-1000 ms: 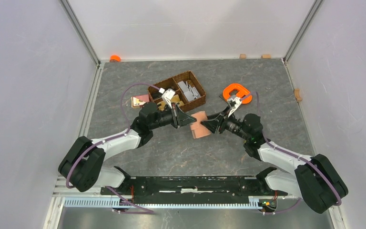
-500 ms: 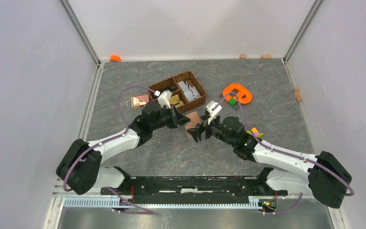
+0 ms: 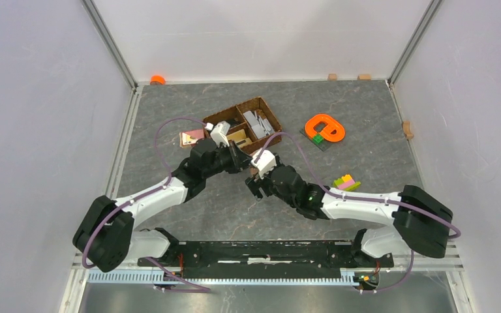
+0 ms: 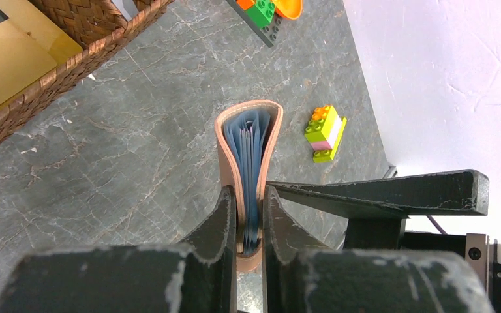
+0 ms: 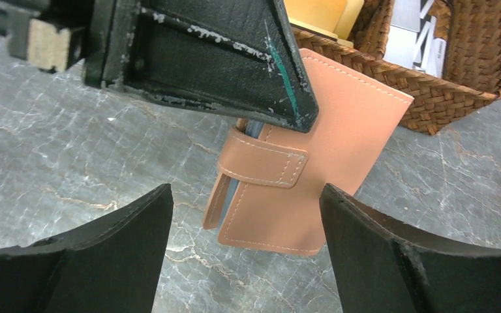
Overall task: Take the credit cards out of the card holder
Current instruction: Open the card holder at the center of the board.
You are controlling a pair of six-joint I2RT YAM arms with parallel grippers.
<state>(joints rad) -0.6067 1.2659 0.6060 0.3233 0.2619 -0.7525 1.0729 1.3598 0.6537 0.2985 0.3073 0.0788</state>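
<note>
The tan card holder (image 4: 224,147) is held edge-on off the table in my left gripper (image 4: 250,210), which is shut on its folded end. Several blue credit cards (image 4: 251,147) sit inside it. In the right wrist view the card holder (image 5: 349,140) shows its flat side with the snap tab (image 5: 269,163) closed over it, and a blue card edge (image 5: 233,190) peeks out. My right gripper (image 5: 244,190) is open, its jaws wide apart just below the holder and not touching it. In the top view the left gripper (image 3: 244,161) and right gripper (image 3: 253,186) meet and hide the holder.
A dark wicker basket (image 3: 269,139) stands just behind the grippers, also close in the wrist views (image 4: 72,65) (image 5: 430,98). An orange piece (image 3: 325,127) on a dark plate lies at the back right. Toy bricks (image 3: 346,182) lie right. A pink-and-white square (image 3: 190,137) lies left of the basket.
My right arm has swung left and its gripper now sits under the holder. My left gripper has drawn the holder left, closer to the basket.
</note>
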